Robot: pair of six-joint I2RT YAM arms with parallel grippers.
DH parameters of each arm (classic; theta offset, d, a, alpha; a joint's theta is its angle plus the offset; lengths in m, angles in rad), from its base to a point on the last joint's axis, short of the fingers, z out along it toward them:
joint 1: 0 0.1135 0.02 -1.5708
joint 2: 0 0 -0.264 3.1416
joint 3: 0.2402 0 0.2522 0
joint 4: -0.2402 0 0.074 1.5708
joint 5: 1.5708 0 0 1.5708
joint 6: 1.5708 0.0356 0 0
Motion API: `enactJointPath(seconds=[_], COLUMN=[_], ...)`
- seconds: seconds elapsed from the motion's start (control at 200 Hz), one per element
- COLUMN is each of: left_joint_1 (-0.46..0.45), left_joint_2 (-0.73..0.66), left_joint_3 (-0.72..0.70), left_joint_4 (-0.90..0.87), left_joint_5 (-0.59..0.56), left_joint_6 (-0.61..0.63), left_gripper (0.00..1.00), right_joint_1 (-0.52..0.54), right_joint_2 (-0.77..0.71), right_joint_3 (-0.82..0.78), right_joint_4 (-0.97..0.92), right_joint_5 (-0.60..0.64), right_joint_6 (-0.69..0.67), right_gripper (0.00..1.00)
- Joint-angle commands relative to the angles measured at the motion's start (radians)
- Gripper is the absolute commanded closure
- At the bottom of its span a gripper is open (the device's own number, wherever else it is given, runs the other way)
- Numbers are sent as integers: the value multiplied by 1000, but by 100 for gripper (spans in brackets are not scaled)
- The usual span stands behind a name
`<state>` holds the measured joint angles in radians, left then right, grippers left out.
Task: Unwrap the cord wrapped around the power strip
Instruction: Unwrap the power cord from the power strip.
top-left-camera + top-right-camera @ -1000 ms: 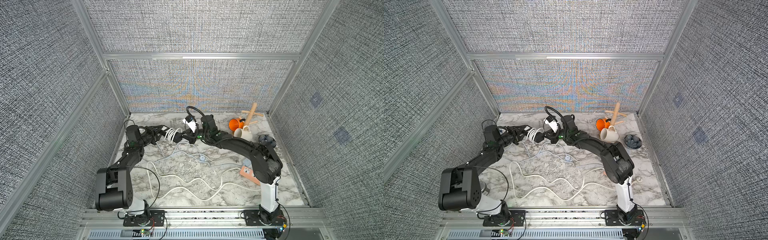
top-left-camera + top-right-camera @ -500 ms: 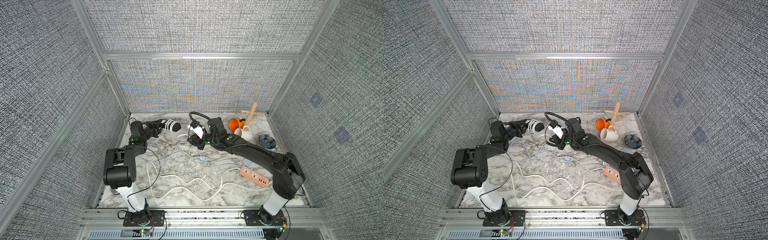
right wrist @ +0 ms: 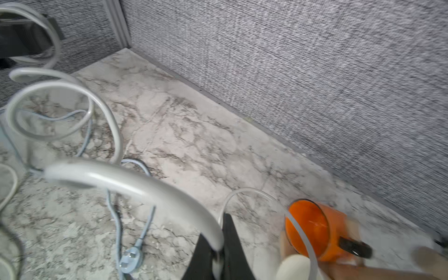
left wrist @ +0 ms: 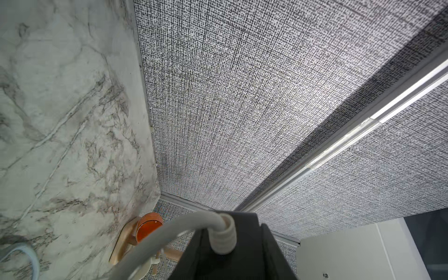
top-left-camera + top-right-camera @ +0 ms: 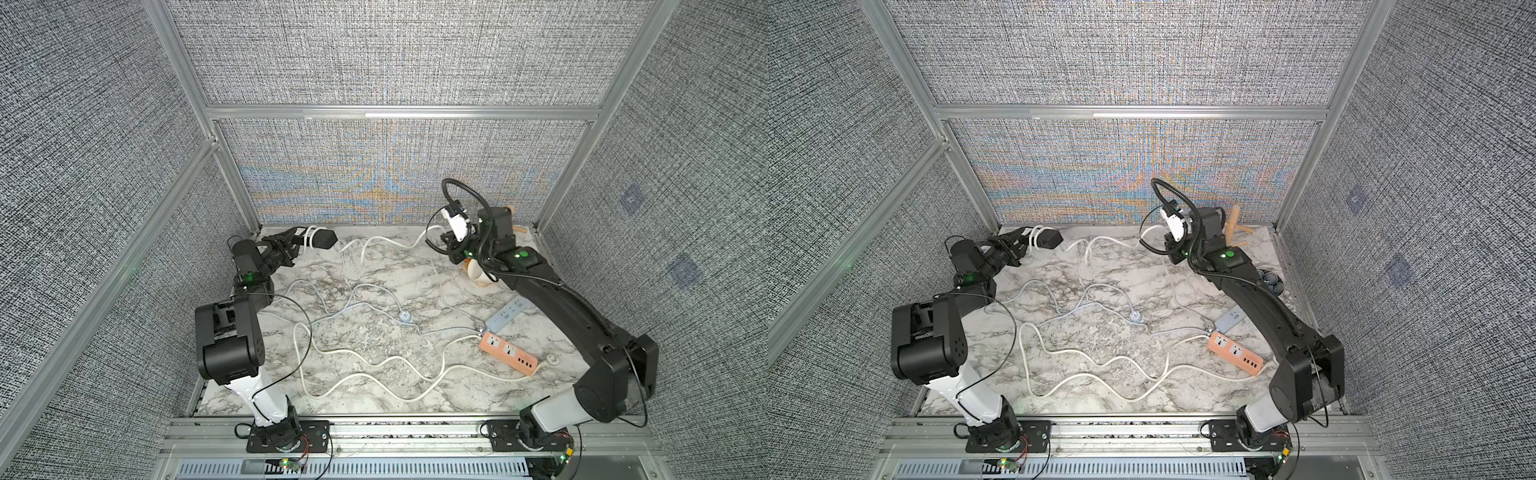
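Note:
The black power strip [image 5: 323, 239] [image 5: 1049, 239] hangs over the table's back left corner, with my left gripper [image 5: 293, 248] [image 5: 1018, 246] shut on it. A few turns of white cord [image 5: 309, 236] still circle the strip. In the left wrist view the cord [image 4: 169, 232] leaves the strip [image 4: 242, 232] through a ribbed collar. From there the cord [image 5: 386, 239] [image 5: 1100, 240] sags across the back of the table to my right gripper [image 5: 445, 242] [image 5: 1168, 246], which is raised at the back right. The right wrist view shows that gripper [image 3: 219, 257] shut on the white cord [image 3: 145, 186].
An orange power strip [image 5: 509, 351] and a light blue one [image 5: 511, 313] lie at the right, their cords [image 5: 374, 365] winding over the table's middle with a blue plug [image 5: 405, 318]. An orange mug [image 3: 312, 230], a cream mug [image 5: 478, 270] and a wooden stand [image 5: 1235, 226] sit under my right arm.
My grippers were close together at the back centre. The left one has carried the strip to the back left corner, and the right one has drawn the cord off to the back right.

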<state>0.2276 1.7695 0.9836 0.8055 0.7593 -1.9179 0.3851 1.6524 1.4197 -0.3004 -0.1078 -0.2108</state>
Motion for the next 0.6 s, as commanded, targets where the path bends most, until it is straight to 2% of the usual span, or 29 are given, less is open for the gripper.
enactJointPath(seconds=[0.0, 0.235, 0.345, 0.435, 0.59], left_joint_1=[13, 49, 50, 41, 30], left_joint_2=[3, 56, 47, 38, 24], left_joint_3=[19, 45, 44, 31, 20], left_joint_4=[0, -4, -62, -97, -96], left_joint_5=[20, 23, 30, 26, 46], left_joint_6=[16, 14, 73, 107, 112], left_gripper=[100, 100, 100, 100, 100], right_joint_1=[-29, -55, -34, 7, 8], right_joint_2=[-11, 58, 127, 195, 305], right_joint_3=[6, -65, -113, -145, -110], right_joint_4=[-32, 9, 54, 106, 103], right_joint_5=[84, 80, -19, -28, -74], right_joint_6=[-62, -26, 69, 104, 158], right_gripper=[100, 100, 100, 100, 100])
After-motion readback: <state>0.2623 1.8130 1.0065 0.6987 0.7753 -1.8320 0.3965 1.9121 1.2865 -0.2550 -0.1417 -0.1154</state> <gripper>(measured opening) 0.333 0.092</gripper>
